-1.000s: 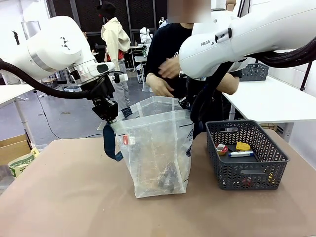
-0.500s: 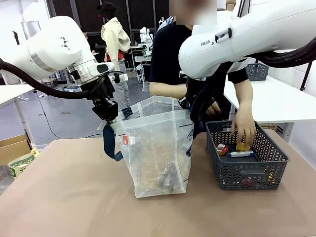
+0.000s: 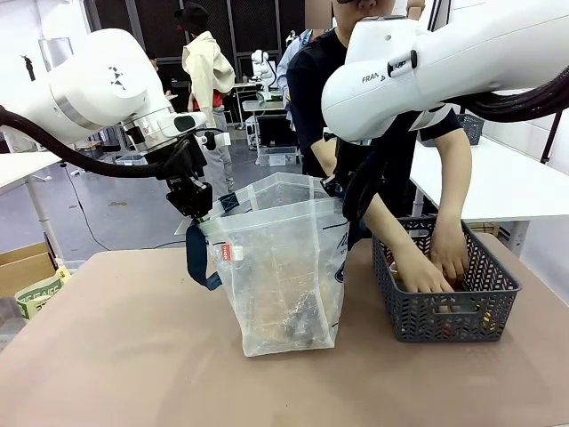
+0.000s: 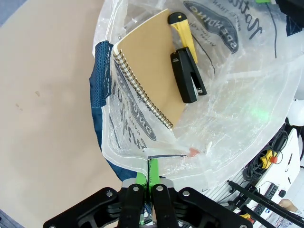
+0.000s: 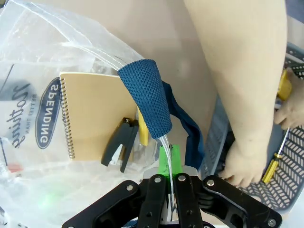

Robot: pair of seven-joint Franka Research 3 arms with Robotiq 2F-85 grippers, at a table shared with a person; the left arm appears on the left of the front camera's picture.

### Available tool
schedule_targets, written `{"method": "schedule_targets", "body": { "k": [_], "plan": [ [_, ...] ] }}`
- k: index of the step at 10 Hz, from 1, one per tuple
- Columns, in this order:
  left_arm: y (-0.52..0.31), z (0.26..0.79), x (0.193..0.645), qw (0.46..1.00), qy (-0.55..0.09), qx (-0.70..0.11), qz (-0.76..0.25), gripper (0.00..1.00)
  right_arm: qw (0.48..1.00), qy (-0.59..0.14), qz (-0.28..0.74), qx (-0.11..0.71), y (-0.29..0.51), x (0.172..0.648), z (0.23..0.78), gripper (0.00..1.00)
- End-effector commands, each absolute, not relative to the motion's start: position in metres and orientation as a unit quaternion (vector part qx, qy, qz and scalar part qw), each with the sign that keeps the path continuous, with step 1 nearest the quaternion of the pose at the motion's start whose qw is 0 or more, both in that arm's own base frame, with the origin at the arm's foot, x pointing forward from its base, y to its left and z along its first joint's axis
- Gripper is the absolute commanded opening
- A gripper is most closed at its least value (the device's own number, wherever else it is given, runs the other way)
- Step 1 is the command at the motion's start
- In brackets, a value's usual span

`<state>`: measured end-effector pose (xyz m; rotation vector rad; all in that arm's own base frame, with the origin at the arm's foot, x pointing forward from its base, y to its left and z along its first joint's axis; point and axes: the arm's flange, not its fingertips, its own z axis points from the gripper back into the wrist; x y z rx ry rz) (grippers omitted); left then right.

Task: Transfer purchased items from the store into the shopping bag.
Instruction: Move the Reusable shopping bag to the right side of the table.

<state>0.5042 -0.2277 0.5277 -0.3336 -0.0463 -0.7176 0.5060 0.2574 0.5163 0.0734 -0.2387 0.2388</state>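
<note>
The clear shopping bag [image 3: 284, 267] stands open mid-table, held by its rim on both sides. My left gripper [image 3: 197, 213] is shut on the left rim near the navy strap [image 4: 101, 90]; its green pads [image 4: 141, 179] pinch the plastic. My right gripper [image 5: 167, 159] is shut on the right rim beside the other strap [image 5: 147, 97]. Inside the bag lie a brown spiral notebook [image 4: 149, 80] and a black stapler [image 4: 187, 76]. The dark grey store basket [image 3: 444, 316] sits right of the bag. Both of the person's hands [image 3: 422, 276] are inside it, covering most purchased items; a yellow-handled screwdriver [image 5: 270, 168] shows.
The person leans over the far right side of the table, forearm [image 5: 237, 71] passing close to my right gripper. A cardboard box [image 3: 31, 276] sits off the table's left edge. A white table [image 3: 489, 178] with another basket stands behind on the right.
The person's hands went from chest height down into the basket, first one, now both. Both arms and the bag have stayed still.
</note>
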Motion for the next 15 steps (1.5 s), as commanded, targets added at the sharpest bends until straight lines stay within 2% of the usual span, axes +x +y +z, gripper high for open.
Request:
{"method": "schedule_targets", "body": {
  "k": [1,15],
  "plan": [
    [-0.226,0.5262,0.5021,0.922,-0.03,-0.167,-0.347,0.0,0.986,-0.118,0.115,0.035,0.2557,0.5037,0.5135,0.0],
    [-0.226,0.5262,0.5021,0.922,-0.03,-0.167,-0.347,0.0,0.986,-0.118,0.115,0.035,0.2557,0.5037,0.5135,0.0]
  ]
}}
